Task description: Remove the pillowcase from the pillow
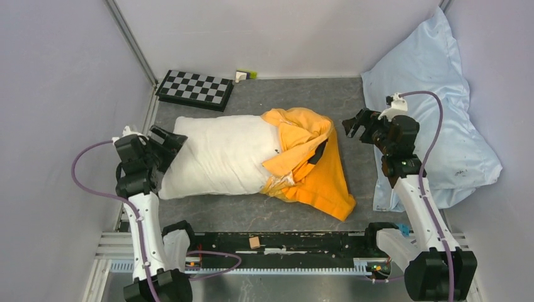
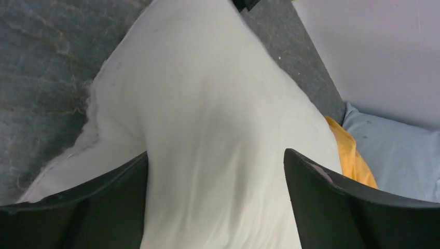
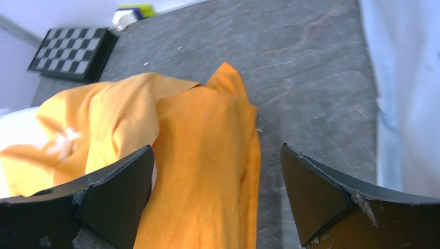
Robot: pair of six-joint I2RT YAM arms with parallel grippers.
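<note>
The white pillow [image 1: 217, 157] lies across the grey table, and its left part fills the left wrist view [image 2: 207, 104]. The orange pillowcase [image 1: 312, 167] is bunched over the pillow's right end and spills onto the table toward the front right. My left gripper [image 1: 169, 141] is at the pillow's left end. It stands open [image 2: 215, 153], with white fabric between its fingers [image 2: 104, 207] but not pinched. My right gripper [image 1: 354, 124] hovers just right of the pillowcase, open [image 3: 217, 147]. Orange cloth [image 3: 197, 171] lies below and between its jaws, ungripped.
A large pale blue pillow [image 1: 434, 107] leans in the right back corner, close behind the right arm. A black-and-white checkerboard [image 1: 195, 89] and a small white and green object [image 1: 244, 75] sit at the back wall. Walls close in left and right; a black rail [image 1: 283, 242] runs along the front.
</note>
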